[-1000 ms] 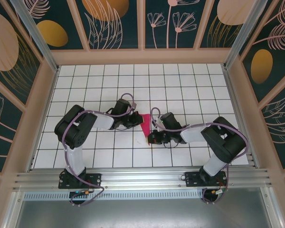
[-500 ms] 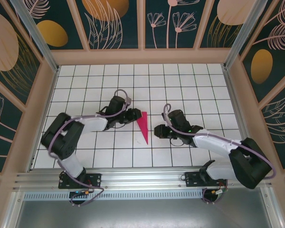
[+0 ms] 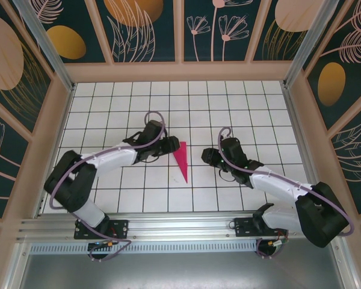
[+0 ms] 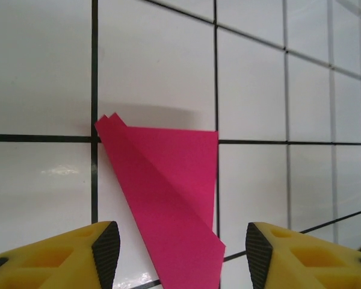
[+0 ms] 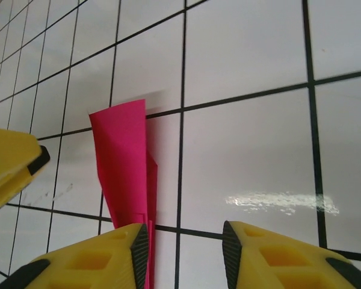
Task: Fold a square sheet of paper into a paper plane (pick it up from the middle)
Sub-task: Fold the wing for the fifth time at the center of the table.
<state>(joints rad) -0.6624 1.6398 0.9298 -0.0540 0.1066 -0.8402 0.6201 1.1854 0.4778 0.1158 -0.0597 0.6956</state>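
Left gripper [image 3: 170,144] and right gripper [image 3: 206,155] back off the paper plane [image 3: 182,159], jaws spread, gripping nothing, plane flat between them.

Surface: glossy white tabletop [image 3: 156,198], ruled by black lines into square tiles. Lying directly on it: one magenta-pink folded paper dart [image 3: 182,158], flat, near the centre, narrow point toward the near edge.

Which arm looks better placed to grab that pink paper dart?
Probably the left: the left gripper is open with the paper plane lined up between its fingers. The right gripper, also open, has the plane off toward one finger.
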